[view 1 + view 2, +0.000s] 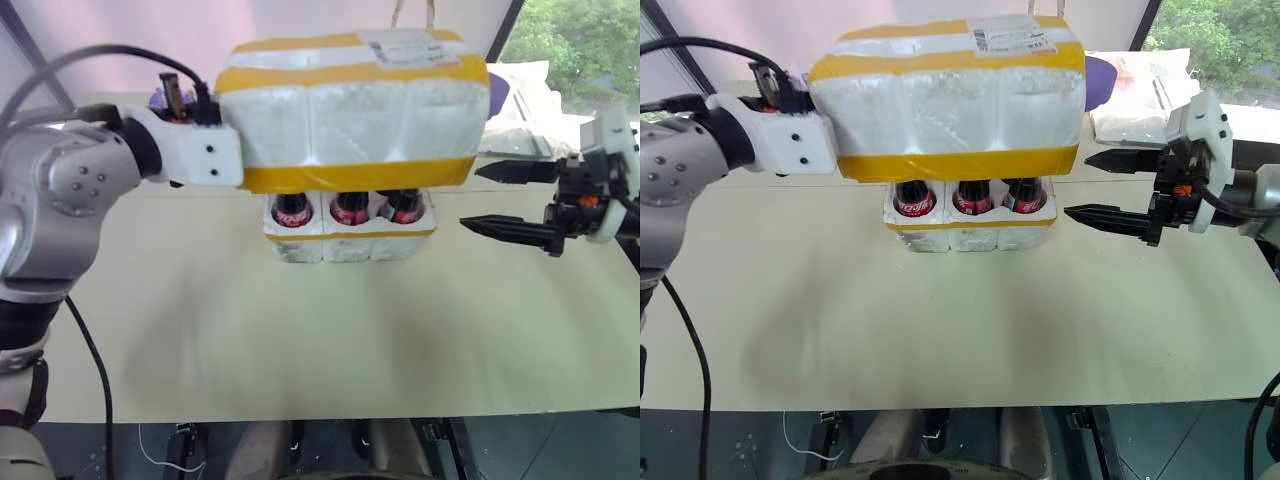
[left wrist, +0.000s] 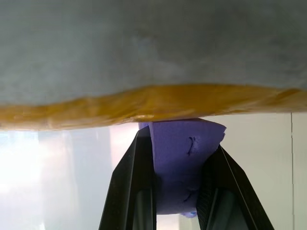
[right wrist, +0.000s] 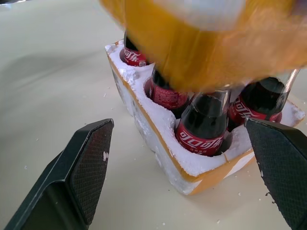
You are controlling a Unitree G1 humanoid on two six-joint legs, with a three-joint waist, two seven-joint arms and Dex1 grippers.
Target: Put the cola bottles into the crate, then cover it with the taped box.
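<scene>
We see a white foam box with broad yellow tape stripes (image 1: 352,110) and a white printed label on top. Beneath it, dark glass cola bottles with red labels (image 1: 966,197) stand in a low white foam crate banded in yellow (image 1: 970,232) on a pale cream tabletop (image 1: 940,330).

Taped box held over the crate of cola bottles on the desk.

The taped box (image 1: 948,100), white foam with broad yellow stripes and a shipping label on top, is seen raised above the crate (image 1: 970,225), with three of the cola bottles (image 1: 972,197) visible in the front holes beneath its lower edge. The left gripper (image 1: 800,88) is placed at the box's 9 o'clock end, its fingers hidden. The right gripper (image 1: 1102,187) is held apart at 3 o'clock of the crate, fingers spread wide, nothing between them. The cream desk (image 1: 940,320) is seen below.
</scene>
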